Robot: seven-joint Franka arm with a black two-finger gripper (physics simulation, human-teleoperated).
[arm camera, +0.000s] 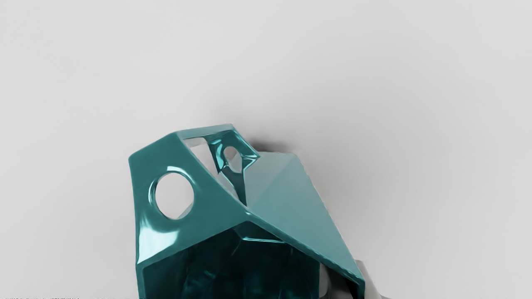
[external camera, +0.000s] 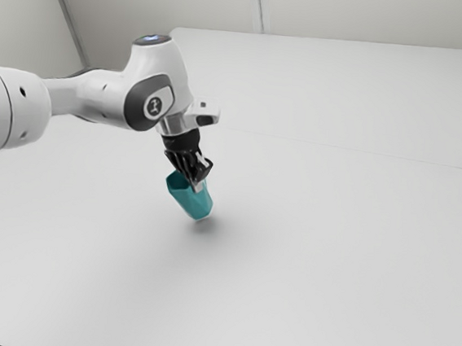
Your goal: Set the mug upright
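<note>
The black two-finger hand point(external camera: 195, 184) grasps the tilted, glossy teal faceted mug point(external camera: 194, 203) by its wall, seemingly mid-righting; next, level it onto the white bench point(external camera: 304, 262).

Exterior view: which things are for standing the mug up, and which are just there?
For the job:
- teal mug, tilted
- black gripper, pinching the mug's side near its rim
- white table, probably where the mug will stand

Just there:
- big white panel behind the table
- pale wall
</note>
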